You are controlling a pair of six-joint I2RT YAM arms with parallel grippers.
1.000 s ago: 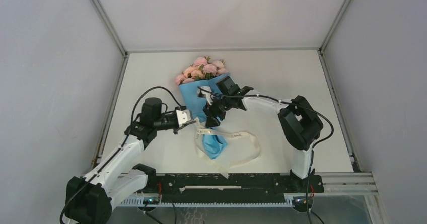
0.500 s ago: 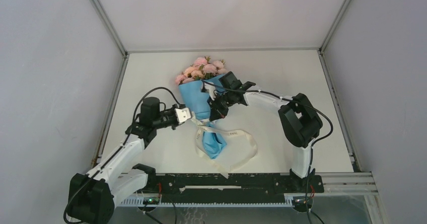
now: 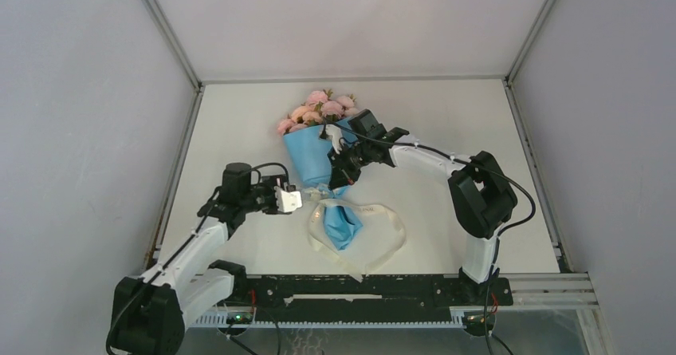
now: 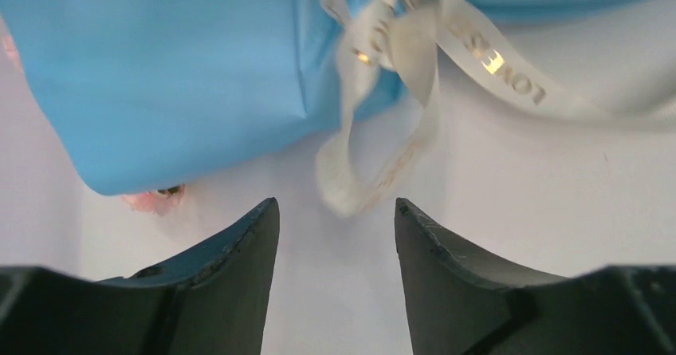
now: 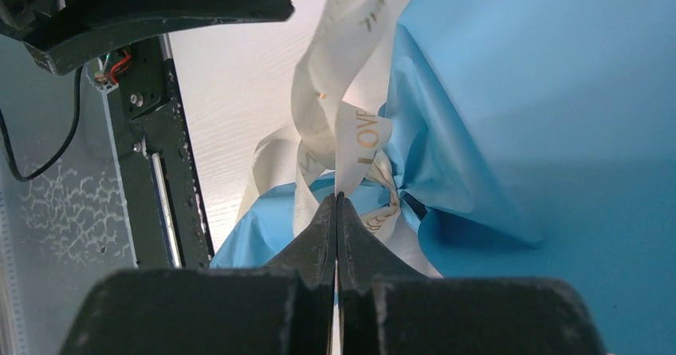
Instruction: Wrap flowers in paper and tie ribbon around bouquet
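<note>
flowers (image 3: pixel 319 108) half hidden in paper (image 3: pixel 307 154)

a white table (image 3: pixel 446 124) sits inside an enclosure of plain grey walls (image 3: pixel 72 132), with thin metal strips (image 3: pixel 163 28) running up the back corners. a black rail (image 3: pixel 359 289) runs along the table's near edge, and a crackle-patterned grey surface (image 5: pixel 56 211) lies just beyond it.

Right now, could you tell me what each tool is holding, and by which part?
Right tool pinches the ribbon beside its knot; left tool holds nothing.
</note>
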